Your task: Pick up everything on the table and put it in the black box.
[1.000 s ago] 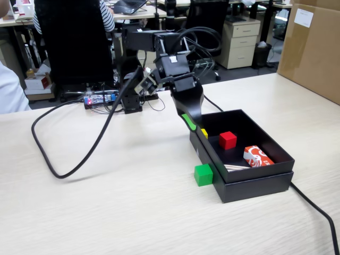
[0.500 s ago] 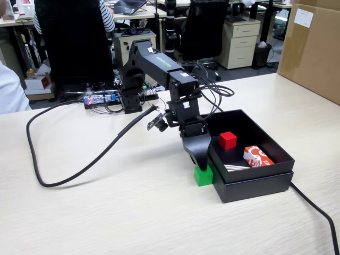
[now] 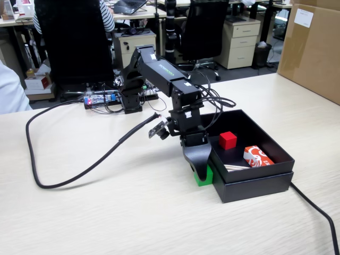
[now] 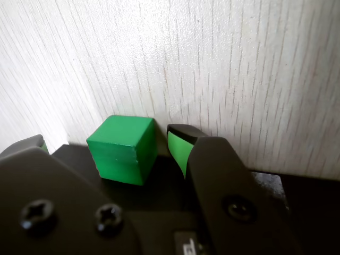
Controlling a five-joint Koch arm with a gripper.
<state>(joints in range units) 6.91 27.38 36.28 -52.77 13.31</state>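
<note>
Straddling the green cube (image 4: 123,149), pincer (image 4: 109,143) gapes.

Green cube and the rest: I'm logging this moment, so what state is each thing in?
green cube: on the table, outside the box, between the claw's fingers
claw: open, lowered around the cube, right finger just beside it
black box: open, no lid
red cube: inside the box
red and white packet: lying inside the box
table: bears the cube, box and a cable
</note>
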